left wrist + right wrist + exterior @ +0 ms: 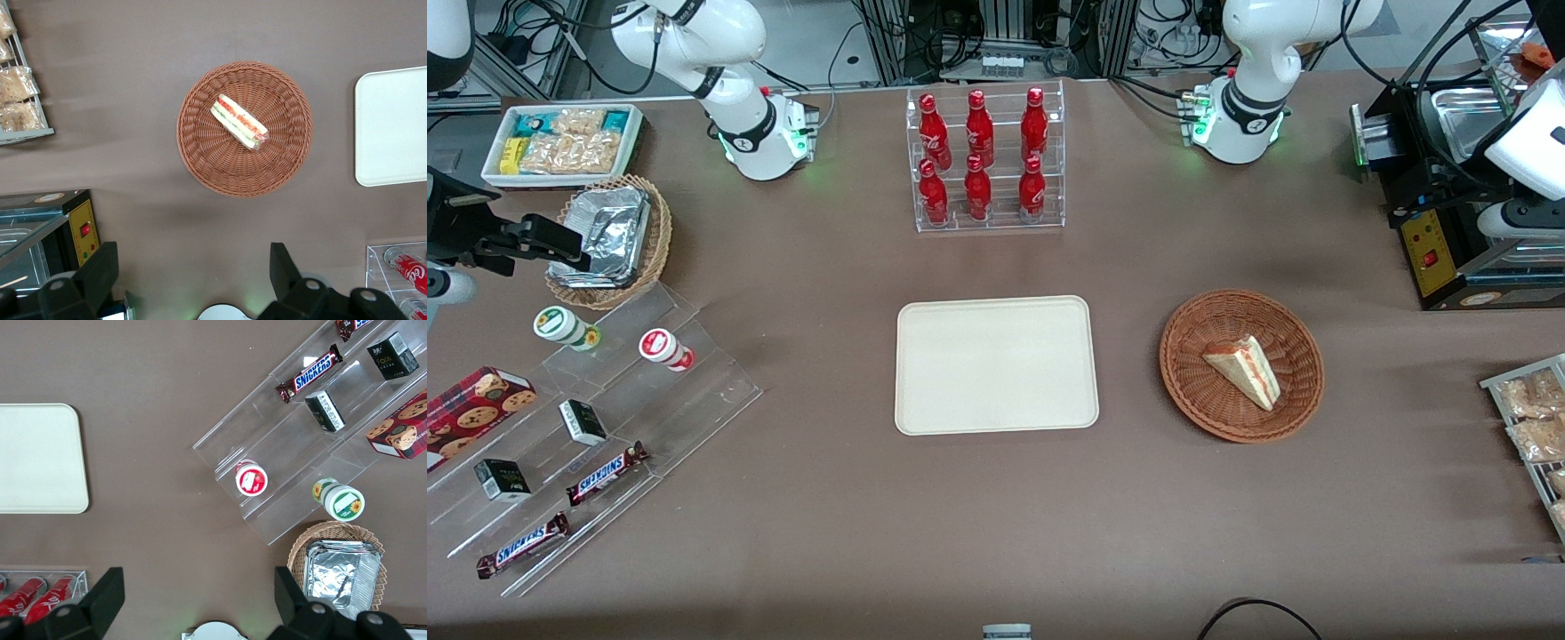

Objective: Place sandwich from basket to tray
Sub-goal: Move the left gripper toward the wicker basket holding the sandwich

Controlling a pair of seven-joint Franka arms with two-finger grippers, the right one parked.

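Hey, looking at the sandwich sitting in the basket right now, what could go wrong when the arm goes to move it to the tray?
1. The sandwich is a clear-wrapped wedge lying flat in the basket; the open hand, high above the table, might slip on the wrap.
2. The basket looks light and could shift or lift during the grasp.
3. The tray has a low rim, so a sloppy release may let the wedge slide off.

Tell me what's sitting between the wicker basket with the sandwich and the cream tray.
Nothing: in the front view only bare brown tabletop separates the basket from the tray. The open claw hovers over the table beside the basket.
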